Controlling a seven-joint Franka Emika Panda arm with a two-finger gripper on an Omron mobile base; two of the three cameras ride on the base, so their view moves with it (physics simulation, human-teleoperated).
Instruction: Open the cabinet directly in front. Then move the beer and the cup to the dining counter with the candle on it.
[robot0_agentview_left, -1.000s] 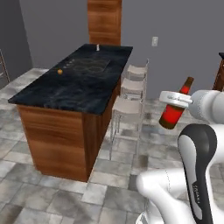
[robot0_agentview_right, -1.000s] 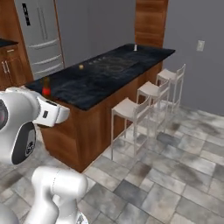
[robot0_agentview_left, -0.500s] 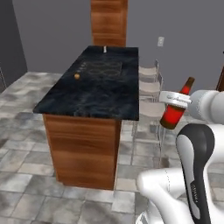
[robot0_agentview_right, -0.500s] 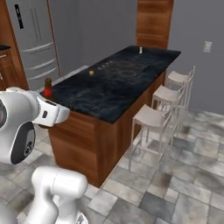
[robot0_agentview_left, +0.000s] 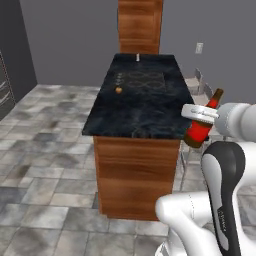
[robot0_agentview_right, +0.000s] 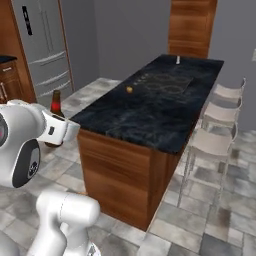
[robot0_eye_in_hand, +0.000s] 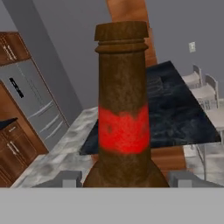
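My gripper (robot0_agentview_left: 199, 120) is shut on the beer (robot0_agentview_left: 197, 136), a dark brown bottle with a red label, held tilted in the air off the near right corner of the dining counter (robot0_agentview_left: 135, 117). From the right base view the beer's neck (robot0_agentview_right: 55, 105) sticks up behind the hand (robot0_agentview_right: 60, 131), left of the dining counter (robot0_agentview_right: 150, 115). In the hand view the beer (robot0_eye_in_hand: 123, 127) stands between the fingertips (robot0_eye_in_hand: 70, 178). The candle (robot0_agentview_left: 137, 57) is a small white stub at the counter's far end. The cabinet and the cup are out of view.
A cooktop (robot0_agentview_left: 142, 80) lies in the black marble top, with a small orange object (robot0_agentview_left: 118, 90) beside it. White stools (robot0_agentview_right: 217, 125) line the counter's right side. A steel fridge (robot0_agentview_right: 42, 45) and low brown cabinets (robot0_agentview_right: 7, 80) stand at the left. Tiled floor surrounds the island.
The base has driven, so the whole scene shifted: the island now faces me end-on and closer. The beer stays in the gripper in the same pose.
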